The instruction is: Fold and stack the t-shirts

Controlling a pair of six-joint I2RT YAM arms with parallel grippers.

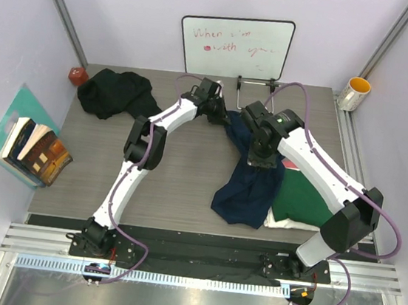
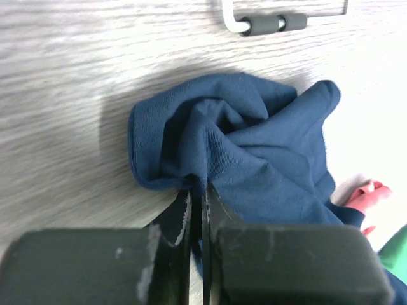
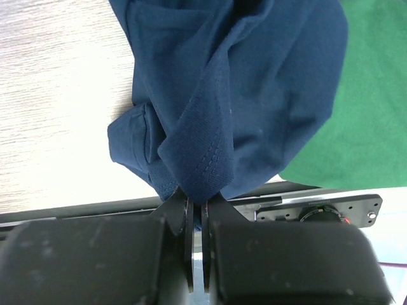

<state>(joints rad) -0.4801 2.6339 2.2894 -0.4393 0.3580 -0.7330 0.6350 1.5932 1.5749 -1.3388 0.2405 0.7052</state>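
Note:
The navy blue t-shirt [image 1: 247,191] hangs bunched in mid table, held by both grippers. My left gripper [image 1: 223,115] is shut on its far edge, seen in the left wrist view [image 2: 198,190] pinching a fold of navy cloth [image 2: 248,146]. My right gripper [image 1: 262,162] is shut on a hemmed edge [image 3: 210,159], seen at the right wrist's jaws [image 3: 198,202]. A folded dark green t-shirt [image 1: 301,196] lies on a cream-white one [image 1: 284,223] at right; a pink-red shirt [image 1: 289,164] peeks out behind. The black t-shirt [image 1: 118,94] lies crumpled at the far left.
A whiteboard with red writing [image 1: 235,46] leans at the back, a wire stand [image 1: 256,88] in front of it. A yellow-lined mug [image 1: 354,93] stands at the back right, a small red object [image 1: 77,75] at the back left, books [image 1: 33,150] off the left edge.

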